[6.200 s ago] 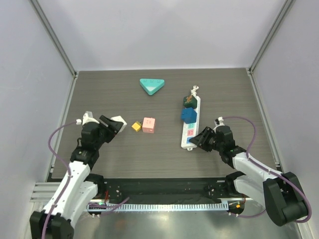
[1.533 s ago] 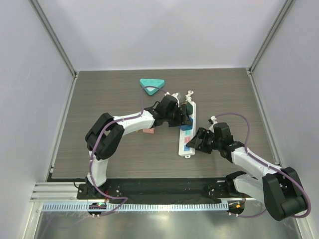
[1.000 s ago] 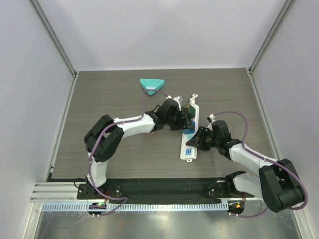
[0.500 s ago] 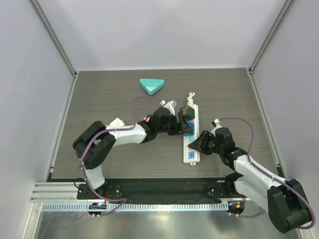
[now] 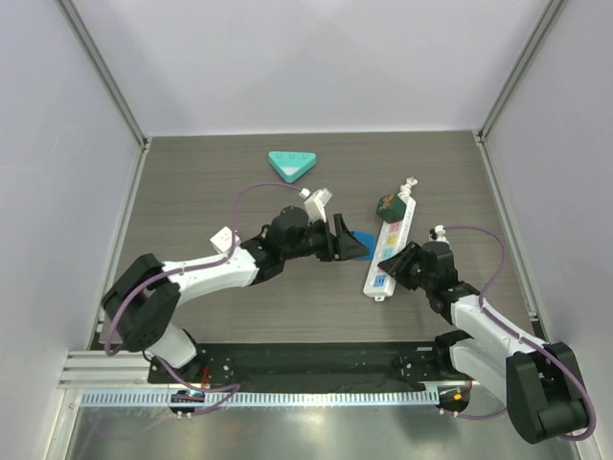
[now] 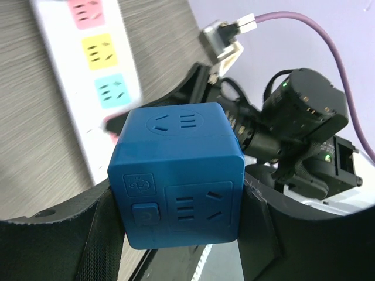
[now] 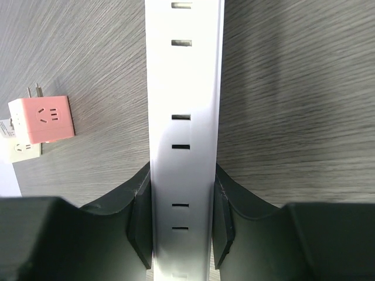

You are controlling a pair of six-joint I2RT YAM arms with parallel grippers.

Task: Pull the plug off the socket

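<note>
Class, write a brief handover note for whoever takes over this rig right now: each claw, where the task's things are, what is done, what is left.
Left claw: shut on the blue cube plug, held off the strip.
Right claw: shut across the white power strip, near its end.
Done: the blue plug is out of its socket.
Left: probably set it down and let go. A dark green plug sits in the strip near the cord end.

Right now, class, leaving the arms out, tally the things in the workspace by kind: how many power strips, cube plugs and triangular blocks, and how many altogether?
power strip: 1
cube plugs: 5 (blue plug, green plug, pink plug, yellow plug, pale plug, only partly in view)
triangular block: 1
Total: 7
</note>
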